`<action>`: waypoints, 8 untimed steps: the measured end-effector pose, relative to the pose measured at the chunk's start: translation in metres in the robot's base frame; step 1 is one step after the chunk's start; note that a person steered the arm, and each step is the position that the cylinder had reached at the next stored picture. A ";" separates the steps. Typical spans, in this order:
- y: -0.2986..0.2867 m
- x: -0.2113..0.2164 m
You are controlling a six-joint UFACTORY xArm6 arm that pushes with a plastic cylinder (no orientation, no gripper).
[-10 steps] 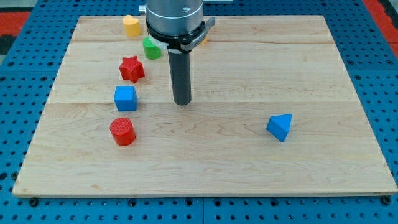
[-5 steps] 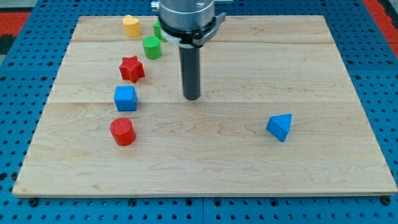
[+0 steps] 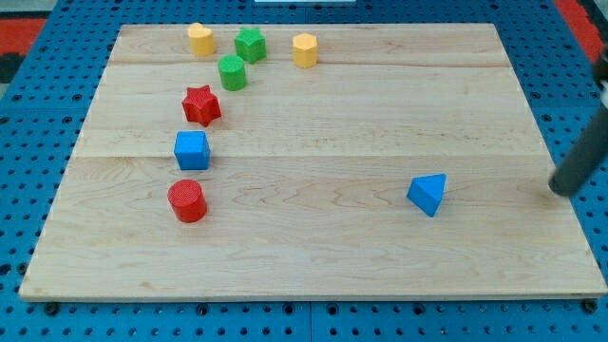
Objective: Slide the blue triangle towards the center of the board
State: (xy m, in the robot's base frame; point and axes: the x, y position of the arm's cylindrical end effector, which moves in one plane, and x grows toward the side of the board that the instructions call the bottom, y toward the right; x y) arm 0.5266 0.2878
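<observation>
1. Across the whole view lies the wooden board (image 3: 313,256), seated on a blue pegboard base (image 3: 28,190). Its middle is bare.
2. At the view's right edge my tip (image 3: 567,190) rests near the board's right border, well apart from every block. The arm carries no claw: it ends in a plain rod, so nothing spreads, presses together or pinches, and it touches no block.
3. Right of centre, low on the board, sits the blue triangle (image 3: 427,194), between my tip and the centre.
4. Along the view's left stand a red cylinder (image 3: 187,200), a blue cube (image 3: 191,150) and a red star (image 3: 200,104).
5. Near the view's top are a green cylinder (image 3: 232,72), a green block (image 3: 250,45) of unclear shape, and two yellow blocks (image 3: 200,39) (image 3: 304,49).
6. Risk, as judged: an off-centre contact on the triangle's slanted face could spin it or let it slip past the rod. Overshoot would carry it towards the left-hand cluster.
</observation>
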 end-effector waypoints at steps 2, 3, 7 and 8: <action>-0.063 -0.001; -0.097 -0.018; -0.276 -0.048; -0.236 -0.053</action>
